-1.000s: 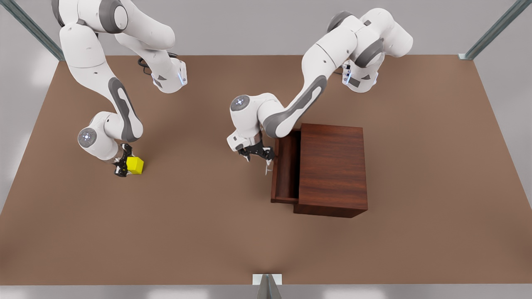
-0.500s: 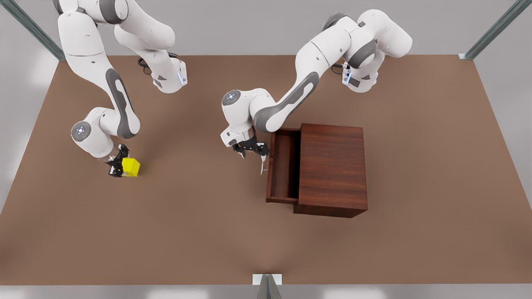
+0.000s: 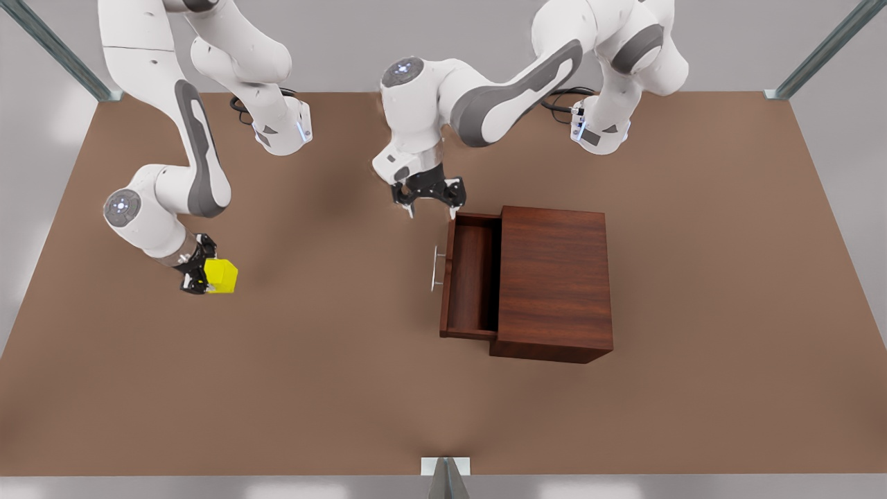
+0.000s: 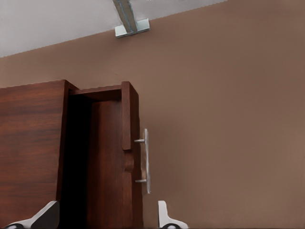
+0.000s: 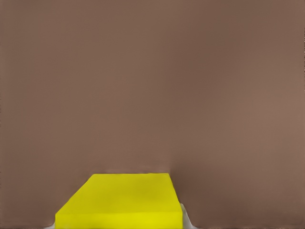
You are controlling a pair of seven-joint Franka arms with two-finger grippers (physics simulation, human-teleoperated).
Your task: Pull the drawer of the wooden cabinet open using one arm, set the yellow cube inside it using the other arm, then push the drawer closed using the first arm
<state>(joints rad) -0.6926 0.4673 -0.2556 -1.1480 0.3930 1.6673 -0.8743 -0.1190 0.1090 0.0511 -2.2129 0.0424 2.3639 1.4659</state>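
Drawer (image 3: 470,277): pulled out of the wooden cabinet (image 3: 554,281) toward the front view's left, its inside bare, the silver bar handle (image 3: 436,268) on its outer face with nothing touching it.
Wooden cabinet: sits on the brown table (image 3: 346,388), right of centre in the front view, flat top showing.
Left gripper (image 3: 428,197): hangs just past the drawer's far corner, clear of the handle, fingers spread apart and holding nothing; from its wrist camera the 2 pale fingertips (image 4: 164,218) frame the drawer front and handle (image 4: 145,161).
Yellow cube (image 3: 221,276): far over on the front view's left, well apart from the cabinet.
Right gripper (image 3: 197,274): clenched around the yellow cube, the cube (image 5: 121,200) close up against the wrist camera with brown table behind it.
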